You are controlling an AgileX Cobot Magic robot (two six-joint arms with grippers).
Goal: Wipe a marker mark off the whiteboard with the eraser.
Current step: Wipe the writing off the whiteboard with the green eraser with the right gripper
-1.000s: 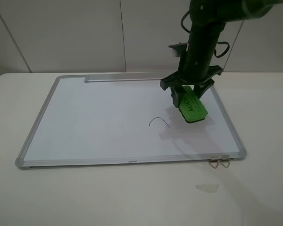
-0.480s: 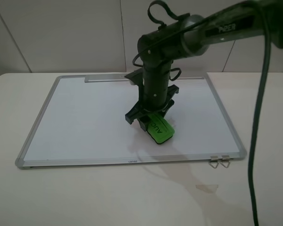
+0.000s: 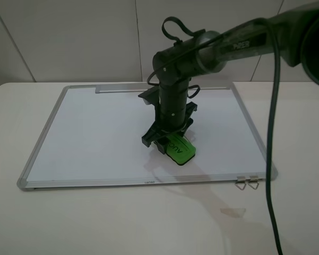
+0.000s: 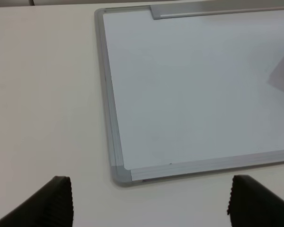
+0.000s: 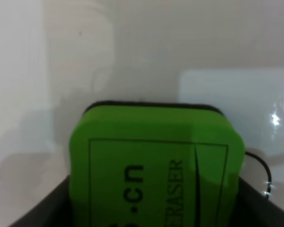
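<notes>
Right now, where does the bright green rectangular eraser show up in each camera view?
Exterior high: bright green rectangular eraser at the near middle of the silver-framed white whiteboard, in the right gripper.
Left wrist: not in it.
Right wrist: eraser fills the foreground, between the gripper's fingers.
Shared landmark: the whiteboard; the left wrist view shows its frame corner.

eraser (image 3: 179,149) R side → whiteboard (image 3: 95,133) ctr
</notes>
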